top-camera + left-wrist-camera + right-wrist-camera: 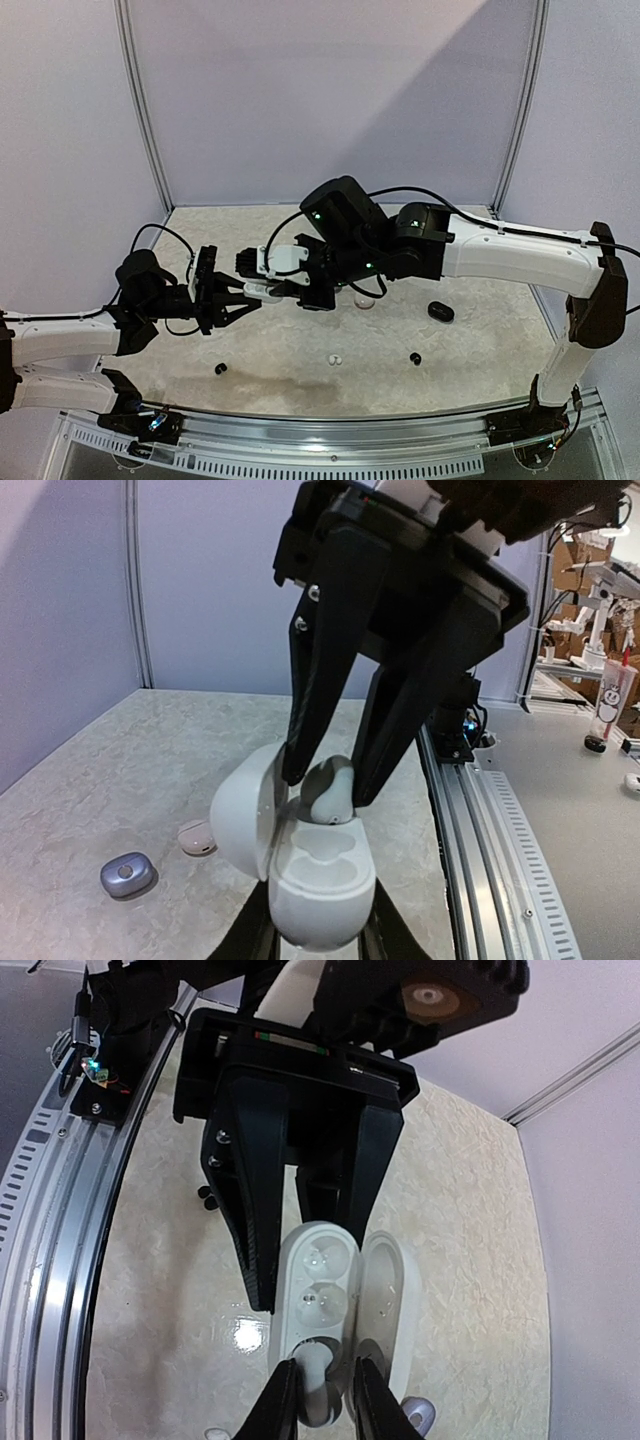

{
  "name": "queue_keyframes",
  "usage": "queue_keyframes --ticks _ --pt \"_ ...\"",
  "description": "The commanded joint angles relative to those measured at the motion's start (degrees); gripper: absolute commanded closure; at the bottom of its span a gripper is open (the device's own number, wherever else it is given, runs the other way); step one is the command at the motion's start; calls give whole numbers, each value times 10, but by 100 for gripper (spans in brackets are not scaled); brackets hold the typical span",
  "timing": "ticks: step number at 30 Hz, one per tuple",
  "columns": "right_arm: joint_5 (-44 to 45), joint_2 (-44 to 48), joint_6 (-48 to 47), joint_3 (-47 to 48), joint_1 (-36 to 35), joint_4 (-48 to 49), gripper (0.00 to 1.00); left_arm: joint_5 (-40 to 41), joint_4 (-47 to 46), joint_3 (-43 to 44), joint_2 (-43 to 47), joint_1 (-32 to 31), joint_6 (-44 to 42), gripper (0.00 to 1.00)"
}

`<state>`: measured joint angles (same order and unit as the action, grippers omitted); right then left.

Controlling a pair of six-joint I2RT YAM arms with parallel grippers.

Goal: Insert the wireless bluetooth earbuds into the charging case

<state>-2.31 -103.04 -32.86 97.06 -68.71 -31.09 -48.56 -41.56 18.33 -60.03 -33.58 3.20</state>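
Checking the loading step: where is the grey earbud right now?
In the left wrist view, the grey earbud sits centre frame between the right hand's fingers, right at the open white case held by the left hand.

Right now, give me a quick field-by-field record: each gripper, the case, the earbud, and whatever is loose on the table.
left gripper: shut on the white charging case
lid: swung open
right gripper: fingers either side of a greyish earbud; grip unclear
earbud position: at one end of the open case, sticking up above its tray
loose on table: two black buds, white bud, black case
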Motion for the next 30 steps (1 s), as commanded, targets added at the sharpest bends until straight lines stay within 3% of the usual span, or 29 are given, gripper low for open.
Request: queue_keyframes --ticks 1,14,23,30 --pt "-12 13 15 -7 6 -5 79 -16 -34 1 3 -7 -6 100" --pt "-50 29 31 -16 12 -2 80 -16 -29 1 2 -7 -10 100" --pt "-50 35 37 -13 16 9 71 -15 -24 3 1 -8 -12 100" --pt "-53 47 41 -19 15 16 78 -12 -23 4 0 -8 -12 100"
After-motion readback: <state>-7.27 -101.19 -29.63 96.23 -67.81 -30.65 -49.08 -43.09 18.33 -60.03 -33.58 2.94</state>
